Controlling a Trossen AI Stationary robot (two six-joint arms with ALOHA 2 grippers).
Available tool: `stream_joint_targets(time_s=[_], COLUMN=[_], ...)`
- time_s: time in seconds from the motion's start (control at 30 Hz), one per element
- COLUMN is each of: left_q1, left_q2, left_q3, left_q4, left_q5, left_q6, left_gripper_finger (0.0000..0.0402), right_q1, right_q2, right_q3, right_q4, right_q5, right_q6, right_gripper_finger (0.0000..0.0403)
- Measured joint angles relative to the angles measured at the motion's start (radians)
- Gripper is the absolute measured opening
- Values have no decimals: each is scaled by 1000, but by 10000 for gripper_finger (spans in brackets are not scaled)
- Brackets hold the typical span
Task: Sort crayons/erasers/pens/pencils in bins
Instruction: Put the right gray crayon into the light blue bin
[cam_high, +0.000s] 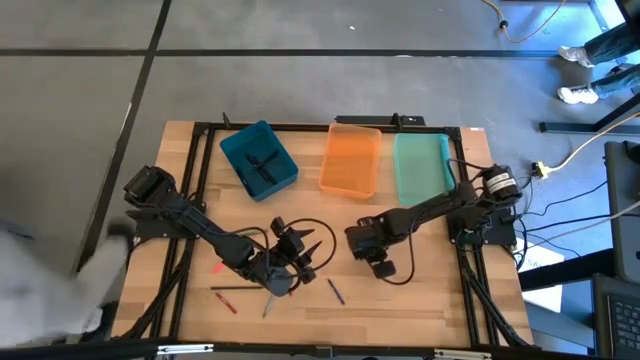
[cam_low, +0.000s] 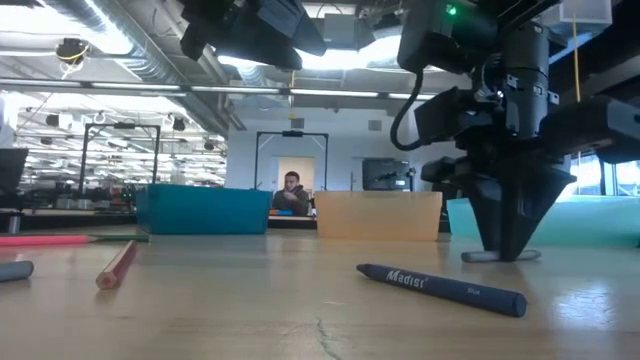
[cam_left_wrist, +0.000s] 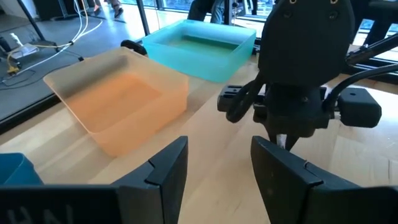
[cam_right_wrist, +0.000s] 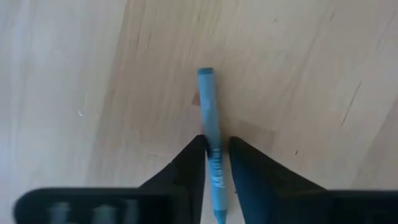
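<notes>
A dark blue crayon (cam_low: 441, 288) with a printed paper wrapper is lying nearest the low camera on the pale wooden counter (cam_low: 300, 320). To one side of it a red pencil-like stick (cam_low: 117, 266) and a pink stick (cam_low: 45, 240) are resting farther off on the same surface.

Beyond the dark blue crayon, the right claw (cam_low: 505, 252) is pointing straight down with its tips at the counter. Its wrist camera is showing a light grey-blue crayon (cam_right_wrist: 211, 140) lying flat between the two dark fingers (cam_right_wrist: 186, 165), which are standing narrowly parted on either side of it, close against the stick without lifting it.

The left claw (cam_left_wrist: 217, 177) is hovering just beside it, over the counter's front middle, fingers partly open and holding nothing.

Along the far side, three shallow rectangular plastic bins are standing in a row: a dark teal-blue bin (cam_high: 259, 158) set at an angle with dark sticks inside, a translucent orange bin (cam_high: 351, 161) in the middle, and a light mint green bin (cam_high: 421, 168) nearest the right arm's base.
</notes>
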Motion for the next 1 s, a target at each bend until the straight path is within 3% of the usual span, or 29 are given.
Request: stream_joint_targets(time_s=[0.2, 0.43, 0.6, 1.0], left_q1=[2, 4, 4, 4], left_q2=[0, 0, 0, 0], left_q3=[0, 0, 0, 0], left_q4=[-2, -9, -12, -15], left_q5=[-6, -5, -4, -7], left_q6=[0, -1, 4, 13], left_gripper_finger=[169, 169, 169, 169], right_q1=[3, 2, 4, 7], right_q2=[-2, 4, -12, -264], right_q3=[-17, 25, 58, 64], right_q4=[-1, -48, -162, -314], right_q5=[57, 61, 164, 410], right_q6=[11, -31, -29, 46], right_gripper_finger=[20, 32, 28, 31])
